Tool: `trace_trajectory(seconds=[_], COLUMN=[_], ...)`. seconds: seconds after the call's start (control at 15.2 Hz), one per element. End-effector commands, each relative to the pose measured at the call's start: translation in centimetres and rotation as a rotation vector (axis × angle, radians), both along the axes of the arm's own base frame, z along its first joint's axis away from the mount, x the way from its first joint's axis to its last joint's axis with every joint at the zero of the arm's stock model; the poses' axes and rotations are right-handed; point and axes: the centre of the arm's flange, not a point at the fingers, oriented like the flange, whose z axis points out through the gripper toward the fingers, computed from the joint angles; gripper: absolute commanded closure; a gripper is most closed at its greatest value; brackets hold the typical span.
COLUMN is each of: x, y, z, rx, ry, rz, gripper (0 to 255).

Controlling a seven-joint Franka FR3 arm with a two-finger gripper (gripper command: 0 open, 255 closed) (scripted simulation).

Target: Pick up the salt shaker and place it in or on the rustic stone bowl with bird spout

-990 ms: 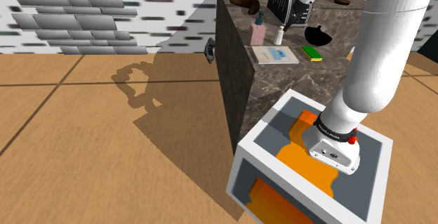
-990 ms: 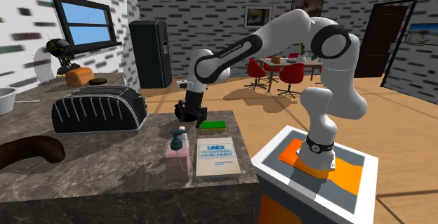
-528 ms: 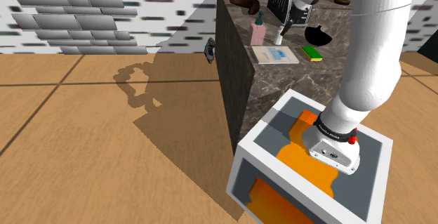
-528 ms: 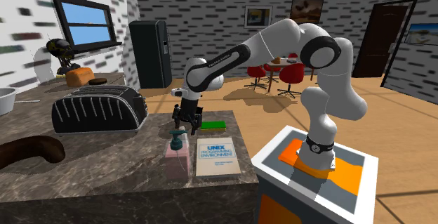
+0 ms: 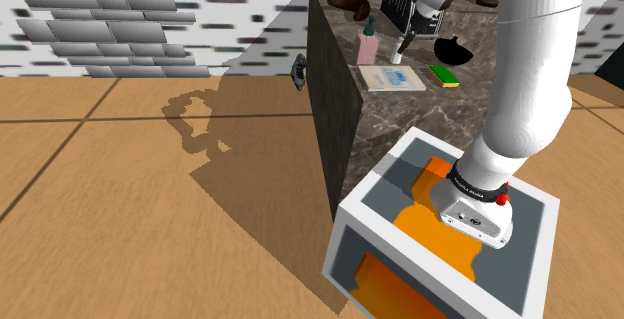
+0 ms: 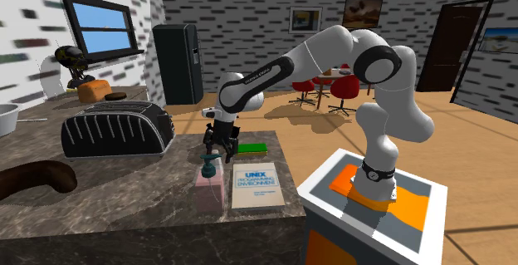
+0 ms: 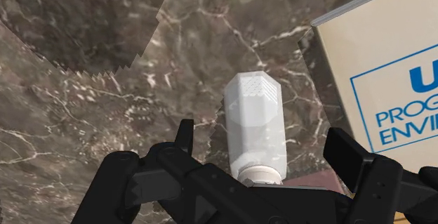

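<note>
Wrist view: the gripper (image 7: 263,137) hangs over the marble counter (image 7: 105,117) with its two fingers spread wide. The salt shaker (image 7: 254,117) sits in the gap between them and neither finger touches it, so nothing is held yet. The shaker rests on the counter, just beside the corner of a book (image 7: 379,75).

I judge the shaker to be small, light and stiff. Its white, faceted body has smooth sides that could slip under a loose pinch. It is also slim, so a sideways nudge would probably tip it. The best hold looks to be on two opposite flat sides at about mid-height. The fingers should close evenly so neither one shoves the shaker first, with a firm squeeze rather than a hard one.

Counting along the counter from the shoulder view's left:
- one brown curved thing (image 5: 350,5)
- one soap bottle (image 5: 368,45)
- one book
- one salt shaker under the gripper
- one toaster (image 5: 398,2) behind them
- one green sponge (image 5: 445,75)
- one dark bowl (image 5: 455,52) with a pointed lip

I take the dark bowl for the target. It lies near the shaker, toward that view's right.
</note>
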Motion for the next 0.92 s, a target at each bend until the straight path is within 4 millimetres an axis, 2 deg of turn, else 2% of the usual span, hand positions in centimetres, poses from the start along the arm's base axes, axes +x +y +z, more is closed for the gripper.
trace_trajectory(seconds=[0.0, 0.07, 0.66, 0.86], x=[0.0, 0.0, 0.0, 0.0], y=[0.0, 0.0, 0.0, 0.0], z=[0.0, 0.0, 0.0, 1.6], rx=[0.000, 0.000, 0.000, 0.000], ry=[0.000, 0.000, 0.000, 0.000], rz=[0.000, 0.000, 0.000, 0.000], gripper=[0, 255, 255, 255])
